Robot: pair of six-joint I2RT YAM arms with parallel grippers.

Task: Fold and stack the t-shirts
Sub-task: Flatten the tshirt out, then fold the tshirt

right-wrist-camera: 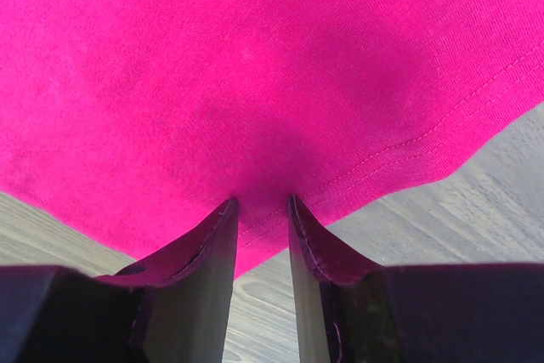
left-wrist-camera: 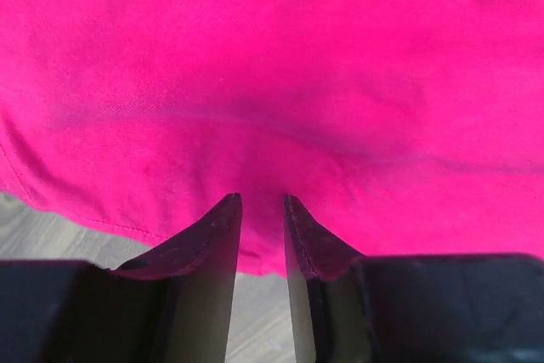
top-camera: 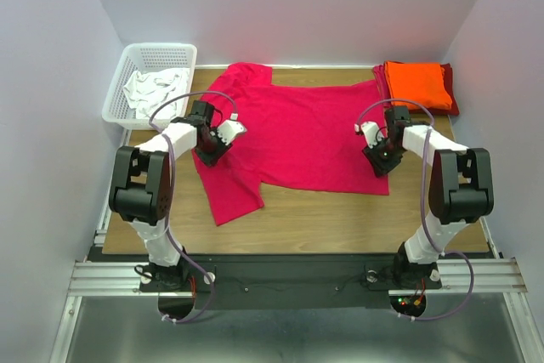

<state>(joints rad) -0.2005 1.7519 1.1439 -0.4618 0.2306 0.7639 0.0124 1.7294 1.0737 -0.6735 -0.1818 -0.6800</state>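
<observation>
The bright pinkish-red t-shirt [top-camera: 297, 133] lies spread flat across the wooden table [top-camera: 340, 218], with one sleeve toward the front left. My left gripper [top-camera: 210, 149] is part open at its left edge, and the cloth [left-wrist-camera: 272, 57] creases at the tips of the left gripper [left-wrist-camera: 261, 200]. My right gripper [top-camera: 380, 159] is part open over the stitched hem at the right edge, and the cloth [right-wrist-camera: 255, 65] lies flat between the fingers of the right gripper [right-wrist-camera: 261, 201]. The folded orange t-shirt [top-camera: 416, 82] sits at the back right on top of the darker red t-shirt [top-camera: 453, 99].
A white plastic basket [top-camera: 119, 95] holding white cloth [top-camera: 155, 87] stands at the back left corner. White walls close in the table on three sides. Bare wood shows along the front of the table.
</observation>
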